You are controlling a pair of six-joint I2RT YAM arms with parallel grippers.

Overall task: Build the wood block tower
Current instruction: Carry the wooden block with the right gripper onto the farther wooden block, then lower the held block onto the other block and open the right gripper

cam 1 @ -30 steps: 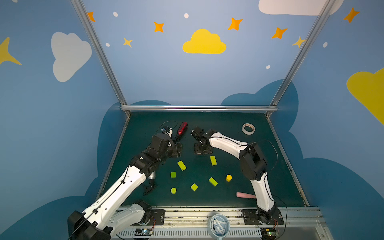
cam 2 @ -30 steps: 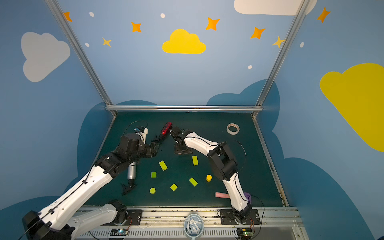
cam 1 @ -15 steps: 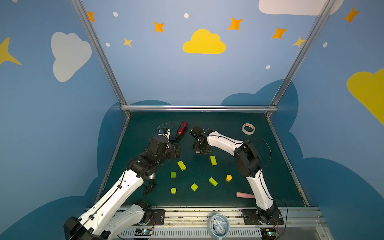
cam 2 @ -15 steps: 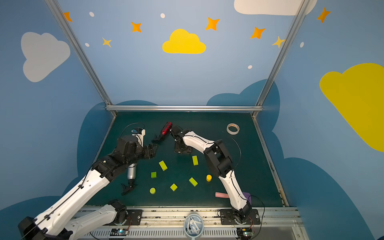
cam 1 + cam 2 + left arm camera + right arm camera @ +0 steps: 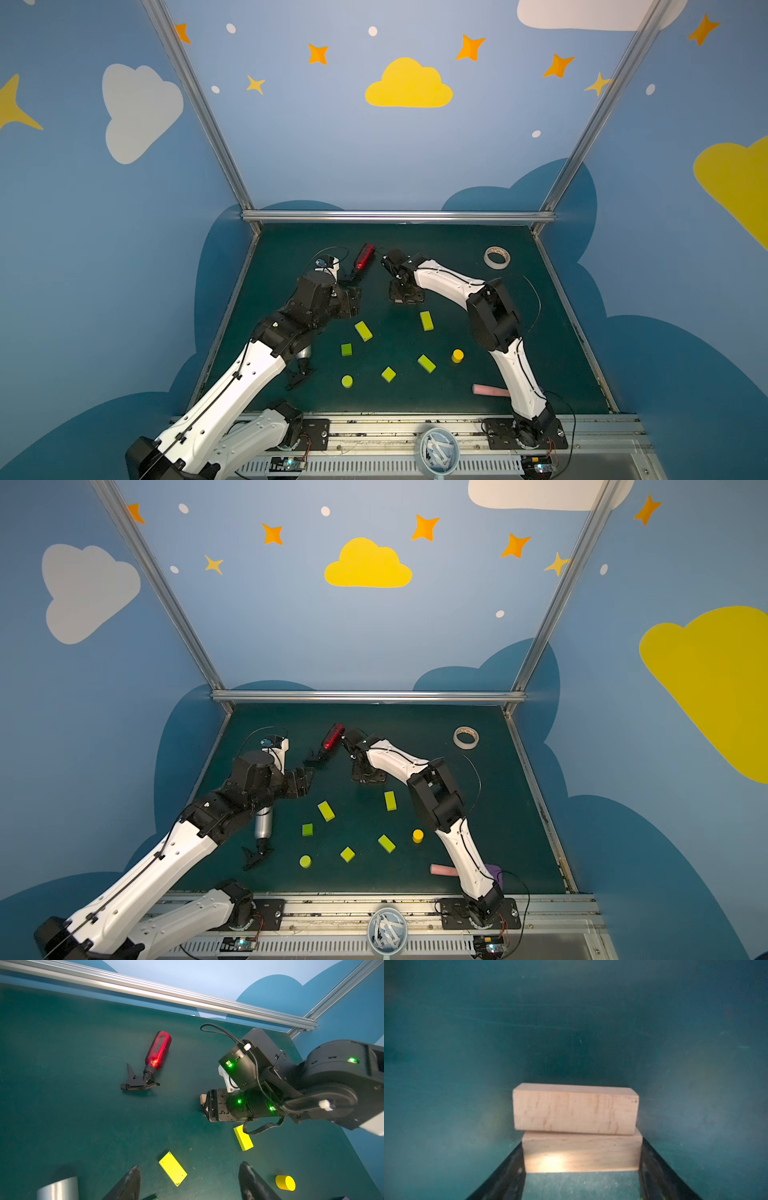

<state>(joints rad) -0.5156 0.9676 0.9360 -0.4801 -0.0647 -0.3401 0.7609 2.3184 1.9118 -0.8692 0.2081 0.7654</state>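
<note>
Right wrist: R gripper (image 5: 581,1147) gripped tan bar (image 5: 581,1157) abutting twin (image 5: 575,1109), base step; L gripper (image 5: 189,1165) gaped, empty. Next needed: release w/o nudging, then fetch lime bar (image 5: 426,320).

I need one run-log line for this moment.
left gripper: open, empty | right gripper: astride tan bar, grip unclear | green blocks: scattered

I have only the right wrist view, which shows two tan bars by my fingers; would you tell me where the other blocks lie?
Observer: Seven lie scattered, unstacked, on the mat, nearer the robot's base than your tan bars: three lime bars, two green cubes, a lime cylinder and a yellow cylinder.
Operator: Thank you; is the left gripper holding one?
Observer: No, it is open and empty.
</note>
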